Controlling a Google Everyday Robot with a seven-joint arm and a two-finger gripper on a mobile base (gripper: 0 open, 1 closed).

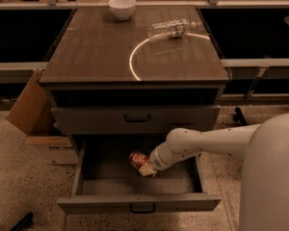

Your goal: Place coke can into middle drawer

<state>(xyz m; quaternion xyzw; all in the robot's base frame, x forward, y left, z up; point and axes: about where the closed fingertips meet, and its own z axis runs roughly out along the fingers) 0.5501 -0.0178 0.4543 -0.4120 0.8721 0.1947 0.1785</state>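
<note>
The coke can [136, 158], red with a silver end, lies tilted inside the open middle drawer [101, 204], which is pulled out at the bottom of the grey cabinet. My gripper [144, 165] reaches in from the right on a white arm and is opening at the can, just above the drawer floor near its middle. A pale fingertip [146, 170] shows below the can. The other finger is hidden behind the can and wrist.
The closed upper drawer front [135, 119] sits just above the opening. On the cabinet top [96, 57] stand a white bowl [122, 7] and a clear plastic water bottle [169, 29] lying on its side. A cardboard box [31, 107] leans at the left.
</note>
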